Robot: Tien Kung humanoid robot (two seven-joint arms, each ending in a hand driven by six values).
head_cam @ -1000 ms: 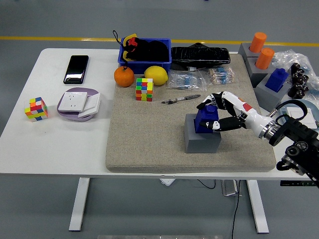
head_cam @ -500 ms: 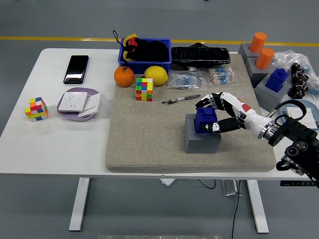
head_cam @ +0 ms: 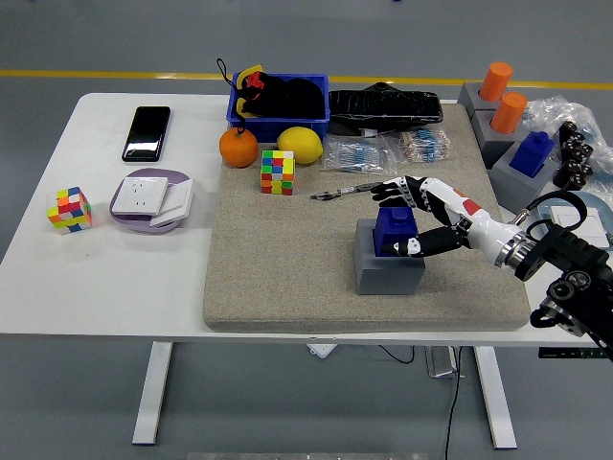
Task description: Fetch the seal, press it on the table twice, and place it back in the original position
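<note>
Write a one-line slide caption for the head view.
Right hand opening around the blue seal seated in its grey holder on the felt mat.

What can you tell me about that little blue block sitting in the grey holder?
The blue seal is a small dark-blue block with a narrower knob on top, plastic by its look. It stands upright in the grey holder on the beige mat. The right hand is at it, thumb across its front side, other fingers spread above it.

We see our right hand (head_cam: 433, 213) with white shells, black finger joints, a red patch, and a black forearm (head_cam: 573, 270).
</note>
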